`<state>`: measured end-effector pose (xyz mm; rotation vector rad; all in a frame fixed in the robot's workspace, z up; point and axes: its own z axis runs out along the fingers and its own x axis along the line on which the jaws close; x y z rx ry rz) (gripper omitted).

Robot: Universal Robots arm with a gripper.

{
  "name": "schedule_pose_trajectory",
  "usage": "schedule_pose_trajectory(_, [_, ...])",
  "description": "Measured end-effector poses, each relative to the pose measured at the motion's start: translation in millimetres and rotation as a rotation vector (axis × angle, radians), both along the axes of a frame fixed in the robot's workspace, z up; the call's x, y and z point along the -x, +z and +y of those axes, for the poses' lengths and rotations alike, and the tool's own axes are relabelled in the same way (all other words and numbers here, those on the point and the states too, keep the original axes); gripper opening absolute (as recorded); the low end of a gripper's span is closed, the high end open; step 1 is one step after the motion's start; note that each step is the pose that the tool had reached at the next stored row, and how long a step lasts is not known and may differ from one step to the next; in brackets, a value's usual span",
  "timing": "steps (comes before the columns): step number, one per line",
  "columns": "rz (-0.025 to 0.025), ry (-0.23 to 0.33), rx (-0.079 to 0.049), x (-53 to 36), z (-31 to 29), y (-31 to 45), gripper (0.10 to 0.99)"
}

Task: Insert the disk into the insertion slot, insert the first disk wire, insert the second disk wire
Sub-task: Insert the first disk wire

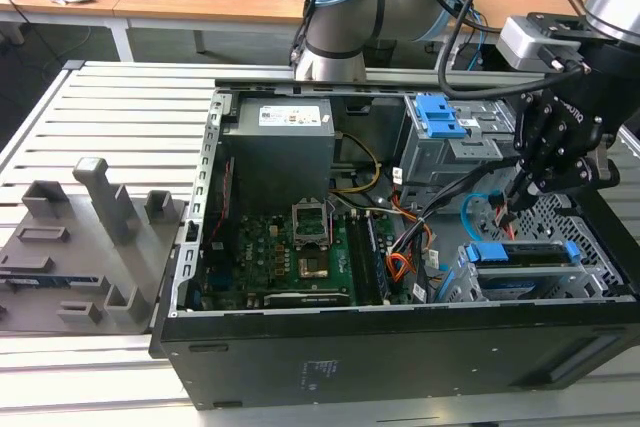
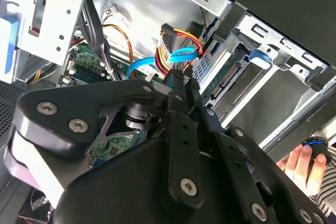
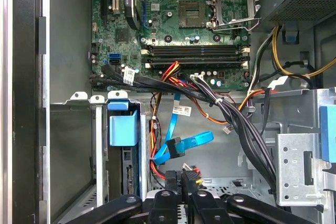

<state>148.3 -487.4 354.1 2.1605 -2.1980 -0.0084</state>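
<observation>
The disk (image 1: 520,253), with blue side rails, lies inside the insertion slot (image 1: 592,277), the low perforated cage at the exterior view's right. My gripper (image 1: 512,205) hangs just above the disk's rear end. In the first wrist view my gripper (image 3: 184,190) is shut on the small black plug of the first disk wire (image 3: 187,174), whose red-orange leads run off beside it. The disk's edge (image 3: 127,174) lies close by. The second disk wire (image 3: 185,145), a flat light blue cable, hangs loose in front of the fingers. It also curls past my gripper (image 2: 181,85) as a light blue cable (image 2: 152,62).
A taller grey cage with a blue latch (image 1: 440,117) stands behind the slot. A thick black cable bundle (image 3: 236,124) crosses the case beside my gripper. The motherboard (image 1: 290,247) and power supply (image 1: 280,142) fill the case's other half. A person's hand (image 2: 302,166) rests outside the case.
</observation>
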Motion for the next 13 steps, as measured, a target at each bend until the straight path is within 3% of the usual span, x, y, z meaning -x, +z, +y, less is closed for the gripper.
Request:
schedule_pose_trajectory(10, [0.0002,0.0,0.0,-3.2,0.1,0.0,0.165])
schedule_pose_trajectory(13, [0.0003,0.0,0.0,-3.3,-5.9,-0.3,0.165])
